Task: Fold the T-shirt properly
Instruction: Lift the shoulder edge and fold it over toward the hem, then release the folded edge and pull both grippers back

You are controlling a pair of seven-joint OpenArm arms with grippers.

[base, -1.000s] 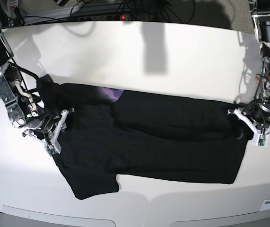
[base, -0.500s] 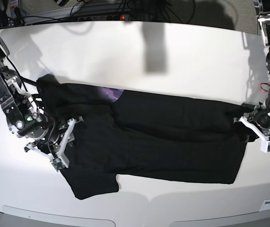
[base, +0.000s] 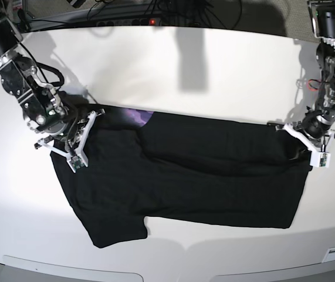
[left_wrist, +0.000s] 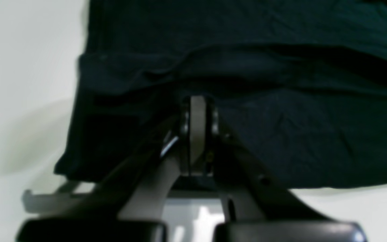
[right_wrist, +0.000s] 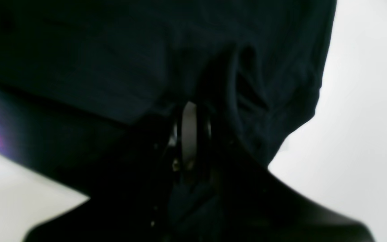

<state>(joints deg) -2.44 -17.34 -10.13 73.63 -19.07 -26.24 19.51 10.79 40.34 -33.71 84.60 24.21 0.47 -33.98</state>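
While the large black short-sleeved cloth T-shirt (base: 185,176) lies spread across the middle of the white table (base: 155,64), with a purple patch of print (base: 138,117) showing at its far edge, both of its ends are held by the arms. The left gripper (base: 301,147) is seen pressed together on a pinch of cloth at the hem end; in its wrist view the fingers (left_wrist: 197,131) meet with dark fabric bunched around them. The right gripper (base: 78,136) is likewise closed on cloth at the sleeve end, as the right wrist view shows.

A slip is judged the main risk: each pinch appears to take only a thin ridge of fabric, so an uneven pull could free one end. If several layers are caught, the fold could be dragged askew.
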